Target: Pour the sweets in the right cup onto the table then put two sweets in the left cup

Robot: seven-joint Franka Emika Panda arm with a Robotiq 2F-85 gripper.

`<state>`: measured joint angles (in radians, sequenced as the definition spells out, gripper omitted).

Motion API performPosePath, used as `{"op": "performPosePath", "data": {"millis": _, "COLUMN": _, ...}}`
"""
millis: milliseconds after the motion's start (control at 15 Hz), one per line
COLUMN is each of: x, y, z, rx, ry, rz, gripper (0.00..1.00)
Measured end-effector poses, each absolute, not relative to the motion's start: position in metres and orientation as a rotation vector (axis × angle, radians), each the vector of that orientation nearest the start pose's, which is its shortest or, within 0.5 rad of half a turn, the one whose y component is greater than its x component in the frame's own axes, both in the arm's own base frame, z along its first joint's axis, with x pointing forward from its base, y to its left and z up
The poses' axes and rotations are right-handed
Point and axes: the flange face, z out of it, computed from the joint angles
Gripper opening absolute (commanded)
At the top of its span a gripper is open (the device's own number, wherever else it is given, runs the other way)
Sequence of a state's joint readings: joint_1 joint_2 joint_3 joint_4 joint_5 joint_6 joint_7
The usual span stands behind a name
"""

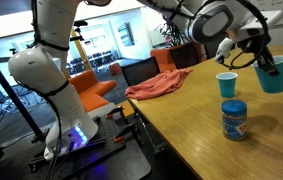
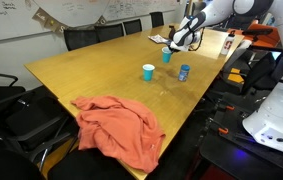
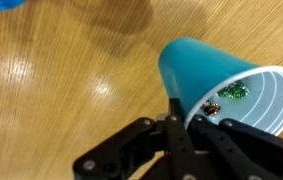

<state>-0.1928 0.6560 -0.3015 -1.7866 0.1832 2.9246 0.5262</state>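
Observation:
My gripper (image 3: 189, 128) is shut on the rim of the teal right cup (image 3: 206, 72) and holds it mouth up above the wooden table (image 3: 51, 80). Sweets (image 3: 231, 91) lie inside it at the bottom, one green and shiny, one dark orange. In both exterior views the cup (image 1: 273, 73) (image 2: 169, 45) hangs in the gripper (image 1: 262, 62) above the table. The smaller blue left cup (image 1: 227, 84) (image 2: 148, 72) stands upright on the table beside it.
A blue lidded jar with a label (image 1: 234, 120) (image 2: 184, 72) stands near the cups. A salmon cloth (image 1: 156, 85) (image 2: 121, 128) lies at the table's end. Black chairs (image 2: 91, 37) stand round the table. The table edge (image 1: 156, 130) runs close by.

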Motion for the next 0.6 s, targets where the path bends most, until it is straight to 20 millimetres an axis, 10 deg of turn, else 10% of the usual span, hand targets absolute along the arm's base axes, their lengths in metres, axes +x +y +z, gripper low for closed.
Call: {"op": "performPosePath", "data": {"millis": 600, "x": 0.535, "y": -0.220, "z": 0.280, "rx": -3.000, "ry": 1.185, "rz": -0.708, "gripper": 0.01}}
